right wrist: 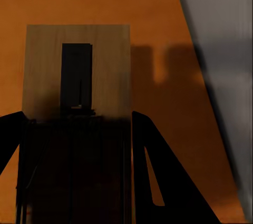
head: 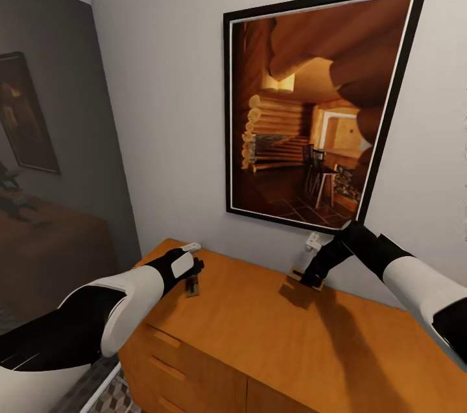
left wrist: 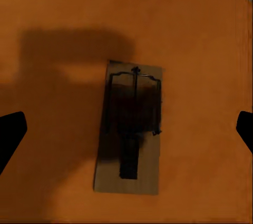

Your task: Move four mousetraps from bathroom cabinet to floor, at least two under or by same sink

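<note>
The orange-brown cabinet (head: 272,335) stands against the wall, and one mousetrap lies on its top, with another held above it. My left gripper (head: 193,272) hovers over one mousetrap (head: 192,287) near the cabinet's left end. In the left wrist view that mousetrap (left wrist: 129,132) lies flat between the widely spread fingertips (left wrist: 10,134) of the open left gripper (left wrist: 126,132). My right gripper (head: 310,280) holds the other mousetrap (head: 298,275) close to the wall. In the right wrist view this mousetrap (right wrist: 79,76) sits between the dark fingers (right wrist: 153,171), which press on its two long edges; the right gripper (right wrist: 79,145) is shut on it.
A large black-framed picture (head: 318,102) hangs on the wall above the cabinet. A small white fitting (head: 313,242) sits on the wall by the right wrist. A dark reflective panel (head: 45,141) fills the left side. Cube-patterned floor tiles (head: 117,395) show at the cabinet's front left.
</note>
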